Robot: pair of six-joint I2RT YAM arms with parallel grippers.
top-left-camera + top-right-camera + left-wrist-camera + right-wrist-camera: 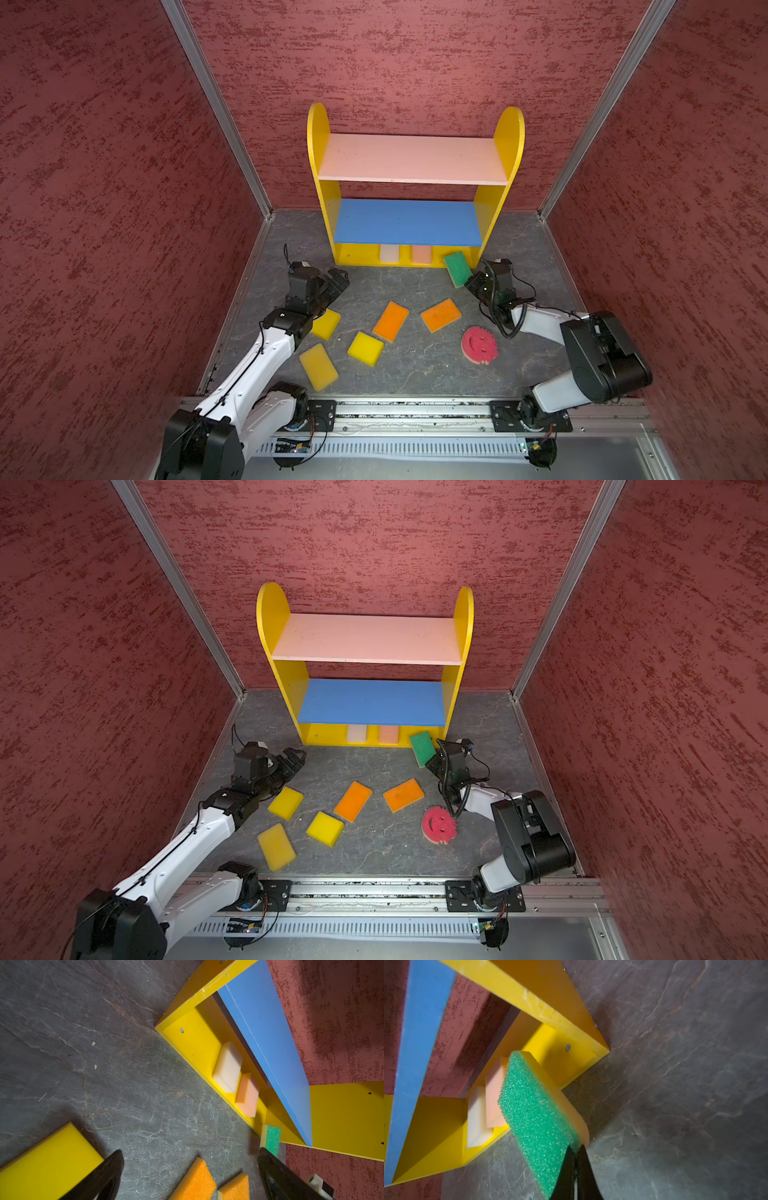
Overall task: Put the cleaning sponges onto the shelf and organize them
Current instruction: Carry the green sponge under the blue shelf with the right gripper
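Green sponge in clamped right end effector, plainest in right wrist view; left end effector agape

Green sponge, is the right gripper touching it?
Touching. In the right wrist view the right gripper is shut on the green sponge, pinching its end.

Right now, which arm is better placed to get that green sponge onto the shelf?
Right. The right end effector is shut on the green sponge, at the shelf's bottom board; the left end effector is open, empty and farther away.
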